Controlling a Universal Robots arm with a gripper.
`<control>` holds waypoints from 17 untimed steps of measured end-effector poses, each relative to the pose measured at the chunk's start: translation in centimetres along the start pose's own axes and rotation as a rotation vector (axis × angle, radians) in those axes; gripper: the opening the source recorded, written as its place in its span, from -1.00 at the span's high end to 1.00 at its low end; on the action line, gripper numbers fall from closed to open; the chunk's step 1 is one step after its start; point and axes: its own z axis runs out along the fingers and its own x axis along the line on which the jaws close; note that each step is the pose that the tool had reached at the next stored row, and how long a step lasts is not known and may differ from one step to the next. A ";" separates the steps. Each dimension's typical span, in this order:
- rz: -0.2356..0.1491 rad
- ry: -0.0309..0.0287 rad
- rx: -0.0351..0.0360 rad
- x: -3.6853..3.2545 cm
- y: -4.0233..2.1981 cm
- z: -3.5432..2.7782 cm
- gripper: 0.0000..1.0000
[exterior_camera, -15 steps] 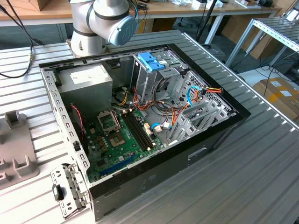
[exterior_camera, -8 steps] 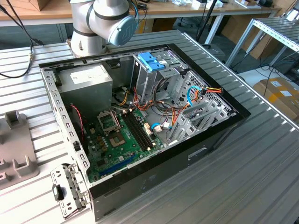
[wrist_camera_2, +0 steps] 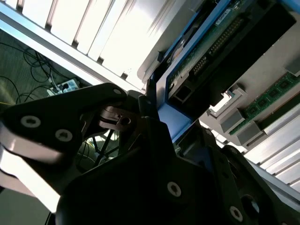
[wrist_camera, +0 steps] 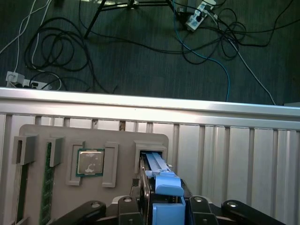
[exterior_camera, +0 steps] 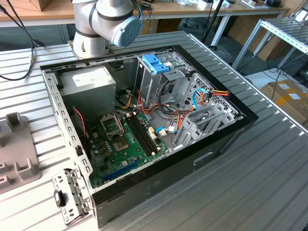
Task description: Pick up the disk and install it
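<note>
The disk (wrist_camera: 165, 190), a drive in a bright blue carrier, stands on edge in a slot of the grey fixture (wrist_camera: 93, 136). My gripper (wrist_camera: 164, 208) straddles it, a black finger (wrist_camera: 140, 208) tight against each side of the blue carrier. In the second wrist view the disk (wrist_camera_2: 206, 51) shows its green circuit board and blue frame, and the gripper (wrist_camera_2: 159, 124) pinches the frame's end. The jaws look shut on it. The disk rests in its slot.
The open computer case (exterior_camera: 144, 125) lies on the ribbed metal table (exterior_camera: 269, 173), with a blue bracket (exterior_camera: 155, 63) atop its drive cage (exterior_camera: 166, 84). The fixture (exterior_camera: 14, 154) sits at the exterior view's left. It also holds a processor (wrist_camera: 90, 162) and memory sticks (wrist_camera: 47, 187). Cables cover the floor (wrist_camera: 140, 42) beyond the table edge.
</note>
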 end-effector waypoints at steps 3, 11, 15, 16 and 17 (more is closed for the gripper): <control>0.000 0.0000 0.0000 0.00 0.00 0.00 0.20; 0.000 0.0000 0.0001 -0.03 0.00 0.02 0.20; 0.000 0.0015 0.0002 -0.04 -0.01 -0.03 0.20; 0.000 0.0016 0.0001 -0.04 0.00 -0.08 0.20; 0.000 0.0016 0.0000 -0.05 0.01 -0.19 0.20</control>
